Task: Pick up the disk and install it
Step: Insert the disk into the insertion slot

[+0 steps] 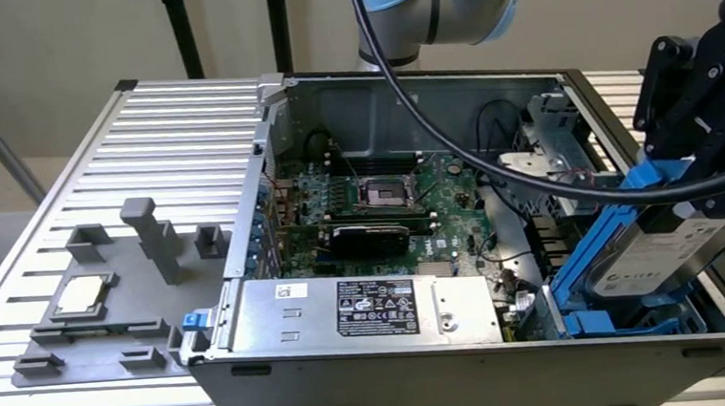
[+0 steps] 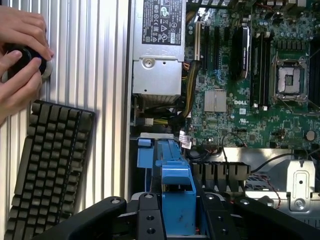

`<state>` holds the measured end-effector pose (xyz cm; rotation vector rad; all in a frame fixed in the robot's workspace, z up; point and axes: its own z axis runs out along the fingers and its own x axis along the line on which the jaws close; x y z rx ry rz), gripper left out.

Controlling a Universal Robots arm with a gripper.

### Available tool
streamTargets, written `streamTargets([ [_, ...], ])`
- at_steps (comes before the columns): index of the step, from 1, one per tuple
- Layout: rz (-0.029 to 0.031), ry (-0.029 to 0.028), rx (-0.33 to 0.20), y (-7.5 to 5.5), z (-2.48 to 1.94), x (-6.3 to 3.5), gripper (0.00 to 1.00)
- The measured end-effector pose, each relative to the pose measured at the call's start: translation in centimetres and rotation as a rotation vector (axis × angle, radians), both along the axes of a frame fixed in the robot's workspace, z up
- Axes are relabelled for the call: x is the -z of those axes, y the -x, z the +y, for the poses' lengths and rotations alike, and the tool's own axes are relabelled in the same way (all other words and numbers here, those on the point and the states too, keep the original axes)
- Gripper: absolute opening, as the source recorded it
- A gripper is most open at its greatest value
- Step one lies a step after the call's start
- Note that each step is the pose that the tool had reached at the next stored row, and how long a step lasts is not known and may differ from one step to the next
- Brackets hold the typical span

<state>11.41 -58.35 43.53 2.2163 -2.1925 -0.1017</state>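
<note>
The disk [image 1: 657, 257] is a silver-grey drive with a white label, clipped in a bright blue frame [image 1: 591, 244]. It hangs tilted, lower end down, over the blue drive bay [image 1: 601, 322] at the front corner of the open computer case on the exterior view's right. My black gripper [image 1: 696, 184] is shut on the disk's upper end. In the wrist view the blue frame [image 2: 176, 187] sits between my gripper's [image 2: 177, 222] black fingers [image 2: 145, 217], above the bay.
Inside the case [image 1: 477, 372] lie the motherboard [image 1: 376, 197] and a grey power supply [image 1: 357, 309]. A black cable [image 1: 460, 129] crosses above. A small CPU chip [image 1: 78, 295] rests on a grey fixture [image 1: 116, 335]. In the wrist view, a person's hands [image 2: 17, 60] sit beside a keyboard [image 2: 50, 160].
</note>
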Motion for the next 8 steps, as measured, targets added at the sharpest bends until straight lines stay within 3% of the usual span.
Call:
streamTargets([
  [8, 0.0015, -0.0002, 0.0, -0.01, 0.01, 0.71, 0.33],
])
